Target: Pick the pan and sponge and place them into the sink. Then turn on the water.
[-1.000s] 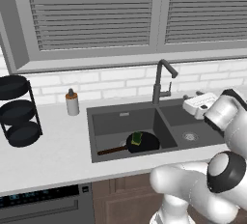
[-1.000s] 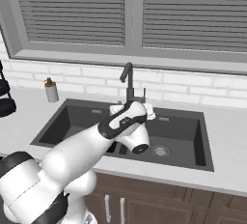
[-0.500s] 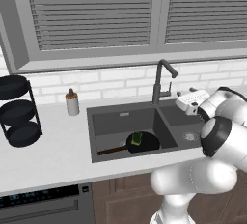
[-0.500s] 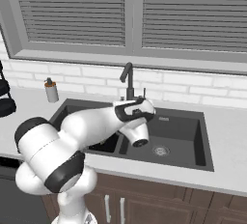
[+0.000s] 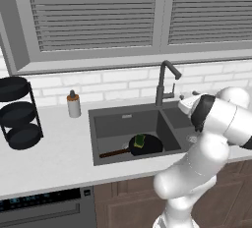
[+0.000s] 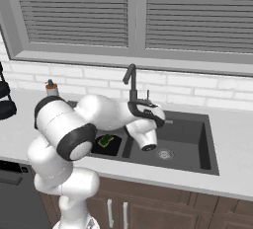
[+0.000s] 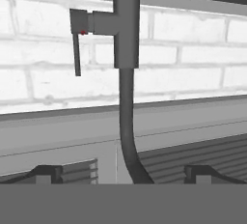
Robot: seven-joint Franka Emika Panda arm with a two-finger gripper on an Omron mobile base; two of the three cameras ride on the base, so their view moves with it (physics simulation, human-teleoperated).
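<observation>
**Pan and sponge in the basin; water not yet on**

The pan [image 5: 145, 144] was found lying in the left basin of the sink [image 5: 123, 122], forward and to the left of the faucet [image 5: 164, 81], with its long handle pointed away from the faucet toward the basin's front left corner. The sponge [image 5: 140, 140] was seen resting on the pan, green layer partly showing. In the right base view the sponge [image 6: 105, 140] was noted in the same basin, left of the faucet [image 6: 132, 87], just right of the arm's elbow. Both placements were judged complete.

No stream was seen at the faucet spout in either base view, so the water was judged still off. That step alone was left.

The gripper [image 6: 147, 115] was seen at the faucet base, just to its right, above the divider between the basins. The jaws were taken to stand wide apart, with nothing between them; the fingertips were seen well separated at the bottom of the hand view. In that view, rolled upside down, the faucet column [image 7: 126, 35] was seen straight ahead, with its thin lever [image 7: 76, 49] off to one side. Contact with the lever had not been made; a reach and push on it was judged the remaining work.

A soap bottle [image 5: 74, 104] and a black tiered rack [image 5: 17, 115] were noted on the surface, far left of the faucet, uninvolved.
</observation>
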